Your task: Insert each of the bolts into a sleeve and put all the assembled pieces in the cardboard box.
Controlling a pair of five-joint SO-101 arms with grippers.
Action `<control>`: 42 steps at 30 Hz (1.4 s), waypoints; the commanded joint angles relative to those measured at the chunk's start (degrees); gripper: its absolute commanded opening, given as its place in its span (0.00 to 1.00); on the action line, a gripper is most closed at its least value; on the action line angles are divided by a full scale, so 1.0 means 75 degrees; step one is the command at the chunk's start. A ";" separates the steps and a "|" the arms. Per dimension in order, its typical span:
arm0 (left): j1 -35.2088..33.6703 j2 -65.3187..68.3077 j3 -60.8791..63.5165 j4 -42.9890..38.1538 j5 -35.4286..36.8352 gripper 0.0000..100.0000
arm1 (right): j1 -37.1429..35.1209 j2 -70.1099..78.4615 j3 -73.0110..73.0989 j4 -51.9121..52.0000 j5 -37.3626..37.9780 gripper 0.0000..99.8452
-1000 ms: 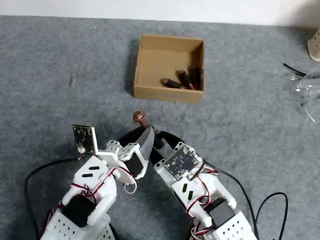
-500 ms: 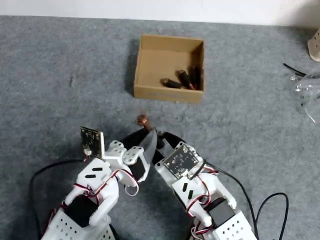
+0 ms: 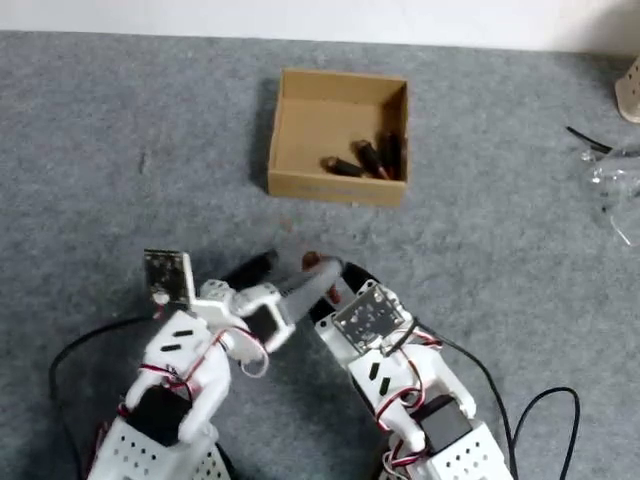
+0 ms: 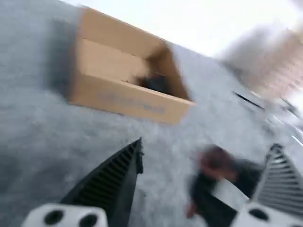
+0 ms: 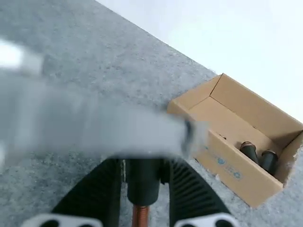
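Note:
My right gripper (image 5: 143, 165) is shut on a black sleeve (image 5: 142, 182) with a copper bolt (image 5: 139, 216) in it. In the high view the bolt's copper head (image 3: 311, 260) shows just past the right gripper (image 3: 335, 285), a little in front of the cardboard box (image 3: 335, 188). My left gripper (image 3: 295, 265) stands open beside it, its jaws wide apart around the held piece (image 4: 213, 163). One left finger (image 5: 94, 127) crosses blurred through the right wrist view. Several assembled pieces (image 3: 365, 160) lie in the box's right corner (image 5: 258, 153).
Grey carpet covers the table. Clear plastic items and a black cable (image 3: 605, 165) lie at the far right, with a pale object (image 3: 630, 90) behind them. Open carpet lies left and right of the box (image 4: 123, 80). Arm cables trail at the near edge (image 3: 530, 400).
The left gripper, close against the bolt a second ago, has opened wide. The bolt head has shifted right and nearer, toward the right gripper.

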State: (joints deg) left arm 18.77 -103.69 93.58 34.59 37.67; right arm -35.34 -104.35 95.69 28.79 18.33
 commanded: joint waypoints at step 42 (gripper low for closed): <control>-0.2045 -0.0076 0.0475 -0.0035 -0.6447 0.01 | 0.3171 -0.0041 0.0908 -0.2104 -0.0715 0.01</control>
State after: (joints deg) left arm 4.00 -103.69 95.96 34.24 -10.33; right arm -11.16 -104.35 95.69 17.10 13.23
